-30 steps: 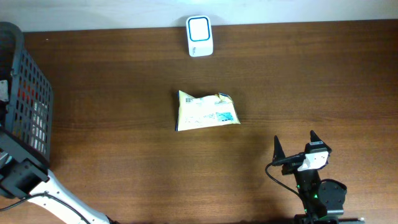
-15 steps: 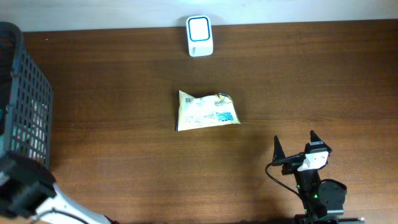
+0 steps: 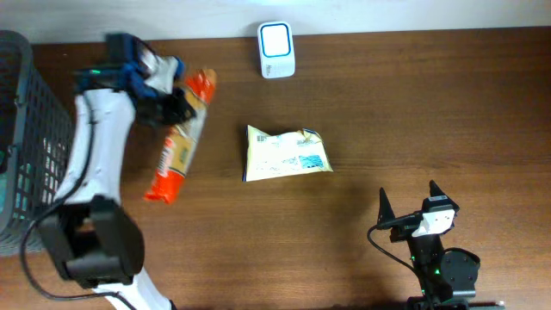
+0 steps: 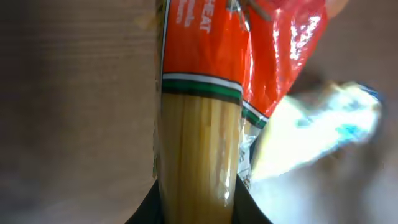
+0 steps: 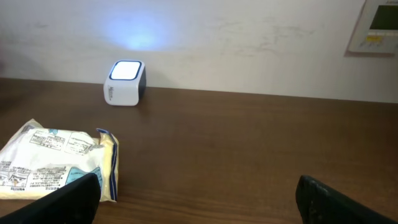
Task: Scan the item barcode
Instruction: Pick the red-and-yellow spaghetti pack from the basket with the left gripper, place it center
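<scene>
At the near edge of the bench [image 3: 448,112], the right pincer [image 3: 406,193] stands on its own with its two fingers [image 5: 68,200] spread wide and nothing between them. It is well apart from everything else. Ahead of it, near the middle of the bench, a pale yellow snack packet [image 3: 287,153] lies flat, its printed label facing up.

To the left of that packet, the left arm reaches up along the side of the bench. The left pincer [image 3: 175,105] is pinching a long spaghetti packet [image 3: 178,142] near its upper end. The packet is orange-red at both ends, with a clear window showing the pasta. In the overhead view it slants from the pincer down towards the near-left. The left wrist view shows the dark fingers [image 4: 146,214] pressed against either side of the pasta bundle, with the yellow packet a blur off to one side.

A dark mesh basket [image 3: 39,129] stands at the left edge of the bench, beside the arm.

At the far edge, against the wall, sits the small white scanner [image 3: 276,50], its face lit. It is well apart from the spaghetti packet. A wall panel [image 5: 378,25] hangs at the upper right in the right wrist view.
</scene>
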Tool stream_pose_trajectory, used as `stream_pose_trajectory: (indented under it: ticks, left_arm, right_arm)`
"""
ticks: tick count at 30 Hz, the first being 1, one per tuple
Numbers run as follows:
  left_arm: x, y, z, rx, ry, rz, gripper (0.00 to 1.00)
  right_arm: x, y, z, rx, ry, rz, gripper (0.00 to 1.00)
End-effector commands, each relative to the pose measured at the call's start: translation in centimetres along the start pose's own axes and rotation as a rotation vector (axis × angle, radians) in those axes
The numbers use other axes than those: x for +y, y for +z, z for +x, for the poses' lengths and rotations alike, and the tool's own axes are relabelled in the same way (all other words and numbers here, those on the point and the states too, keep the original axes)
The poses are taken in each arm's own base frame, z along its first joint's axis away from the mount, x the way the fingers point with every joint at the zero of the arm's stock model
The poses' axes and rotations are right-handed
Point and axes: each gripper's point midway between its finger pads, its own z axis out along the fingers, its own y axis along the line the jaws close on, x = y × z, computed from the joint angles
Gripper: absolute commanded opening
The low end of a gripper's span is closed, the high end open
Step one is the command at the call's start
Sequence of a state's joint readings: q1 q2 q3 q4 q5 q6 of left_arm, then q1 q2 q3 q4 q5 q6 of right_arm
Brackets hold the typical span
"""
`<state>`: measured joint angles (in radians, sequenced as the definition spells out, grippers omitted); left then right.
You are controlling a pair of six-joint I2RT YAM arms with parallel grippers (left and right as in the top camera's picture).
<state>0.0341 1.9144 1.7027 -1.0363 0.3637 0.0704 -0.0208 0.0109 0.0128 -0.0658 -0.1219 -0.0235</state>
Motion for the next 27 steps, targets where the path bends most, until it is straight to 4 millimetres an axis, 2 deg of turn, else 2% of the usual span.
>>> stream_pose_trajectory:
  ticks: [1, 2, 3, 4, 5, 6, 7, 8, 10, 11, 12, 13, 14, 15, 16, 17, 19, 21, 22, 24, 25, 26, 27]
  left_arm:
    - [0.2, 4.8, 1.5, -0.015, -0.083, -0.051, 0.00]
    - [0.0, 6.7, 2.3, -0.011, -0.071, -0.048, 0.00]
    - [-0.5, 8.4, 3.1, -0.016, -0.045, -0.039, 0.09]
    - [-1.2, 9.2, 3.6, -0.014, -0.026, -0.030, 0.48]
    - [-1.9, 9.4, 3.5, -0.019, -0.009, -0.024, 0.75]
    - [-2.3, 9.2, 3.1, -0.032, 0.002, -0.020, 0.90]
    - [-2.6, 8.3, 2.0, -0.060, 0.010, -0.019, 0.99]
    - [-2.7, 6.1, 0.1, -0.114, 0.014, -0.021, 0.99]
    - [-2.5, -2.2, -5.0, -0.292, 0.069, -0.048, 0.99]
    - [-1.9, -9.1, -7.8, -0.430, 0.154, -0.101, 0.99]
    - [-0.4, -15.2, -9.3, -0.543, 0.190, -0.188, 0.99]
    - [2.4, -20.0, -9.7, -0.627, 0.146, -0.311, 0.99]
    - [5.3, -23.8, -9.4, -0.683, 0.087, -0.426, 0.99]
    - [9.6, -27.9, -7.7, -0.727, -0.008, -0.565, 0.99]
    - [13.6, -30.4, -5.6, -0.728, -0.102, -0.660, 0.99]
    - [17.2, -31.7, -3.3, -0.708, -0.191, -0.716, 0.99]
    - [24.2, -32.5, 2.2, -0.631, -0.405, -0.781, 0.99]
    - [29.1, -31.3, 5.3, -0.557, -0.517, -0.798, 0.99]
    - [30.4, -30.6, 6.1, -0.532, -0.544, -0.796, 0.99]
    - [34.7, -26.7, 8.1, -0.434, -0.618, -0.768, 1.00]
    - [36.1, -24.3, 8.5, -0.383, -0.593, -0.727, 0.99]
    - [36.4, -21.3, 8.0, -0.347, -0.502, -0.617, 0.99]
    - [36.3, -19.6, 7.7, -0.336, -0.470, -0.549, 0.99]
  right_arm:
    - [-0.1, 0.0, 0.2, 0.001, 0.005, 0.003, 0.99]
    - [-0.1, 0.0, 0.2, 0.002, 0.005, 0.003, 0.99]
    - [-0.1, 0.0, 0.2, 0.002, 0.005, 0.003, 0.99]
    - [-0.1, 0.0, 0.2, 0.002, 0.005, 0.003, 0.99]
    - [-0.1, 0.0, 0.2, 0.002, 0.005, 0.003, 0.99]
    - [-0.1, 0.0, 0.2, 0.002, 0.005, 0.003, 0.99]
    - [-0.1, 0.0, 0.2, 0.002, 0.005, 0.003, 0.99]
    - [-0.1, 0.0, 0.2, 0.002, 0.005, 0.003, 0.99]
    - [-0.1, 0.0, 0.2, 0.002, 0.005, 0.003, 0.99]
    - [-0.1, 0.0, 0.2, 0.002, 0.005, 0.003, 0.99]
    - [-0.1, 0.0, 0.2, 0.002, 0.005, 0.003, 0.99]
    - [-0.1, 0.0, 0.2, 0.002, 0.005, 0.003, 0.99]
    - [-0.1, 0.0, 0.2, 0.002, 0.005, 0.003, 0.99]
    - [-0.1, 0.0, 0.2, 0.002, 0.005, 0.003, 0.99]
    - [-0.1, 0.0, 0.2, 0.002, 0.005, 0.003, 0.99]
    - [-0.1, 0.0, 0.2, 0.002, 0.005, 0.003, 0.99]
    - [-0.1, 0.0, 0.2, 0.002, 0.005, 0.003, 0.99]
    - [-0.1, 0.0, 0.2, 0.002, 0.005, 0.003, 0.99]
    - [-0.1, 0.0, 0.2, 0.002, 0.005, 0.003, 0.99]
    - [-0.1, 0.0, 0.3, 0.003, 0.005, 0.003, 0.99]
    - [-0.1, 0.0, 0.3, 0.003, 0.005, 0.003, 0.99]
    - [-0.1, 0.0, 0.3, 0.003, 0.005, 0.003, 0.99]
    - [-0.1, 0.0, 0.3, 0.003, 0.005, 0.003, 0.99]
